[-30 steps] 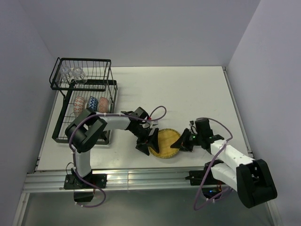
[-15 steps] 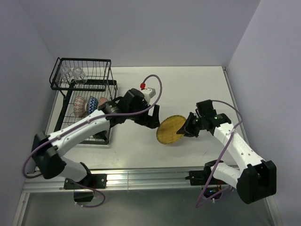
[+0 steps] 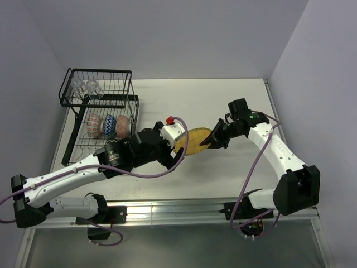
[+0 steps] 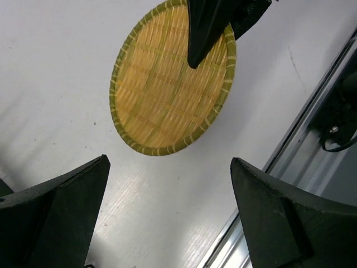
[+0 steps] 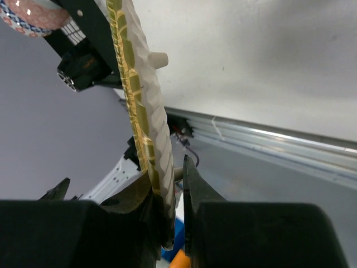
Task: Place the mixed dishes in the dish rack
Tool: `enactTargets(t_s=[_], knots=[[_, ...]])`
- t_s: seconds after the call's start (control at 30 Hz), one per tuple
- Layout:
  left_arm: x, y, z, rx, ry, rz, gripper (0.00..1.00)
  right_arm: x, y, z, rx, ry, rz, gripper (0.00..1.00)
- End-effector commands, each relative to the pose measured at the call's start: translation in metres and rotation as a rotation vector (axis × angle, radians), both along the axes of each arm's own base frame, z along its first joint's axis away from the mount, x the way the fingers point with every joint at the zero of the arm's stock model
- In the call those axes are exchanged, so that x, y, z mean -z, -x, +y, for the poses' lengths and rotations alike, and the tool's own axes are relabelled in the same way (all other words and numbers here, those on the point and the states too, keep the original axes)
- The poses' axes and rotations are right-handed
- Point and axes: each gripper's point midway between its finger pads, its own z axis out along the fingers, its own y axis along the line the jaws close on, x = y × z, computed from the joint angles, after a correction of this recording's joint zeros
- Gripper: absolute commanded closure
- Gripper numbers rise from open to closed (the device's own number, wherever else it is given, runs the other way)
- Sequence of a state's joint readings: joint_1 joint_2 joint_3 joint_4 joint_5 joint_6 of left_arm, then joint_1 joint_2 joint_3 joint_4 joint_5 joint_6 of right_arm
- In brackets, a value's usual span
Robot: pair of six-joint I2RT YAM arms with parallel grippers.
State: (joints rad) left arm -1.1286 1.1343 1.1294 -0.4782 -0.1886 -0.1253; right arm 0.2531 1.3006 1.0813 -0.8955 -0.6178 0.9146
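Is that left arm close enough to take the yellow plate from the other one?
Likely yes: the left gripper stands open facing the yellow plate; nothing lies between, and the right gripper pinches only the opposite rim.

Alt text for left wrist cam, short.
A yellow woven plate is pinched at its rim by the right end effector over a white table. The left end effector's dark fingers stand wide open in the foreground, empty.
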Motion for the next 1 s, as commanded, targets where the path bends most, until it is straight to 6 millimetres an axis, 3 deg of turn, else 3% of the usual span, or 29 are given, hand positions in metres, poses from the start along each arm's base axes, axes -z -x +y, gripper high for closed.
enactTargets(t_s=[0.0, 0.2, 0.43, 0.63, 0.87, 0.97], knots=[[-0.007, -0.003, 0.002, 0.032, -0.052, -0.112, 0.04, -0.023, 0.010, 0.018, -0.031, -0.113, 0.060, 1.00], [0.010, 0.007, -0.016, 0.107, -0.142, -0.149, 0.04, -0.039, 0.015, 0.035, -0.056, -0.130, 0.077, 1.00], [0.027, 0.034, -0.047, 0.231, -0.180, -0.140, 0.04, -0.051, 0.015, 0.046, -0.044, -0.168, 0.080, 1.00], [0.042, 0.016, -0.044, 0.142, -0.260, -0.168, 0.04, -0.070, 0.021, 0.056, -0.068, -0.201, 0.048, 1.00], [0.045, 0.006, -0.045, 0.088, -0.293, -0.180, 0.15, -0.075, 0.023, 0.055, -0.069, -0.206, 0.028, 1.00], [0.045, 0.001, -0.044, 0.061, -0.302, -0.183, 0.33, -0.077, 0.024, 0.054, -0.071, -0.207, 0.018, 1.00]])
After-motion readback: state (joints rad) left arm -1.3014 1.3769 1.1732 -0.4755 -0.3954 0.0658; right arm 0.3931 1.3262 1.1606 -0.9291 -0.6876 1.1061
